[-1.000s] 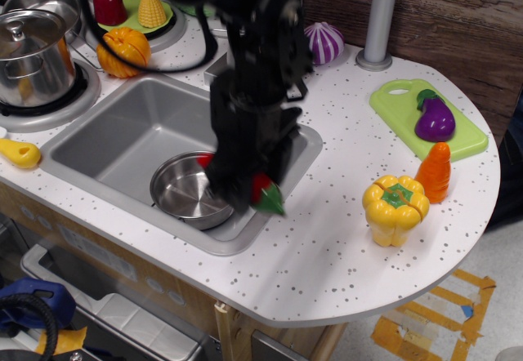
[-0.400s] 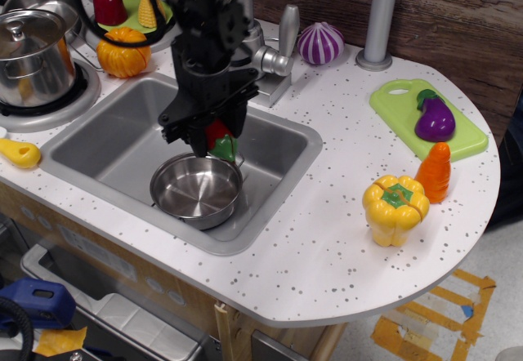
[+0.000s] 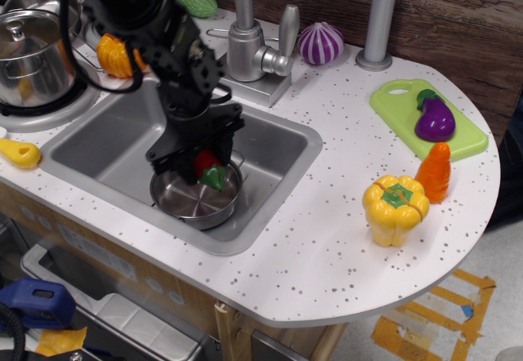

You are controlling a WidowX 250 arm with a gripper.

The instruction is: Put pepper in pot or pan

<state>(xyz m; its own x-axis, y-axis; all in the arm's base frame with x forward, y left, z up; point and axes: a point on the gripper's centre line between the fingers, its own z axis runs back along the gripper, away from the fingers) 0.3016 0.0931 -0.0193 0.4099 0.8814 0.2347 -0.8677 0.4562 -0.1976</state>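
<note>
My gripper [image 3: 198, 165] is shut on the red pepper [image 3: 207, 165], whose green stem cap points down to the right. It holds the pepper just over the far rim of the small shallow steel pan [image 3: 184, 202], which sits in the grey sink [image 3: 122, 136]. Most of the pepper is hidden between the black fingers. I cannot tell whether the pepper touches the pan.
A lidded steel pot [image 3: 29, 55] stands on the stove at the left. A faucet [image 3: 249, 46] rises behind the sink. A yellow bell pepper [image 3: 395, 209], a carrot [image 3: 435, 171] and a green board with an eggplant [image 3: 433, 116] are on the right counter.
The gripper carried the pepper from the sink's right edge leftward and down, so it now sits low over the pan. The arm has swung to the left.
</note>
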